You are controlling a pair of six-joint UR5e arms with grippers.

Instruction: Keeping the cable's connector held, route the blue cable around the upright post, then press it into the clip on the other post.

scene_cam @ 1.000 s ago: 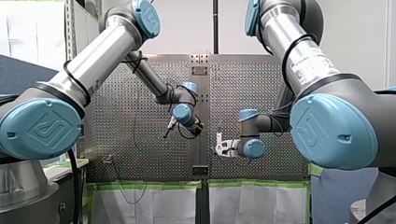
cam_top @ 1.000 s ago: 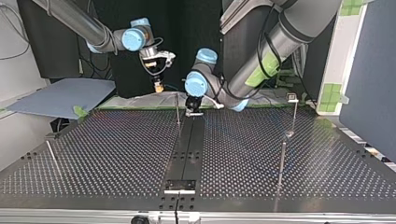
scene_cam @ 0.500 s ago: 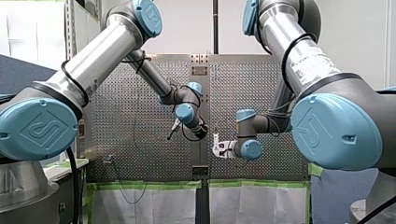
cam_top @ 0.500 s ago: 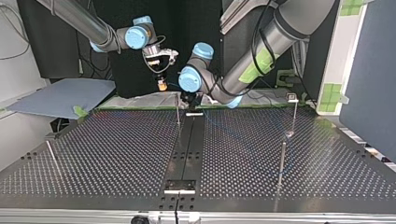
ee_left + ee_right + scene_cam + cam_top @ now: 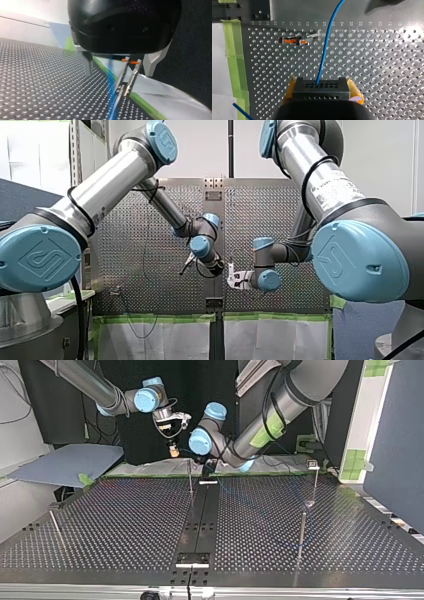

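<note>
My right gripper (image 5: 321,87): jaws clamped on the black connector (image 5: 321,92), with a yellow pad (image 5: 289,91) at each side. The blue cable (image 5: 327,45) leaves the connector straight ahead of these jaws, over the perforated surface (image 5: 387,62). A small metal fitting (image 5: 297,40) with orange parts sits ahead of the jaws, just beside the cable. Green tape (image 5: 233,50) lies well off to one side.

My left gripper (image 5: 123,93): jaws wide apart at the tips, cable alongside. They do not pinch it.

A thin post (image 5: 190,477) stands between both sets of jaws.

My left pincer (image 5: 187,266) has swung down toward the front view's middle, closing on my right pincer (image 5: 233,278), which has edged slightly leftward
</note>
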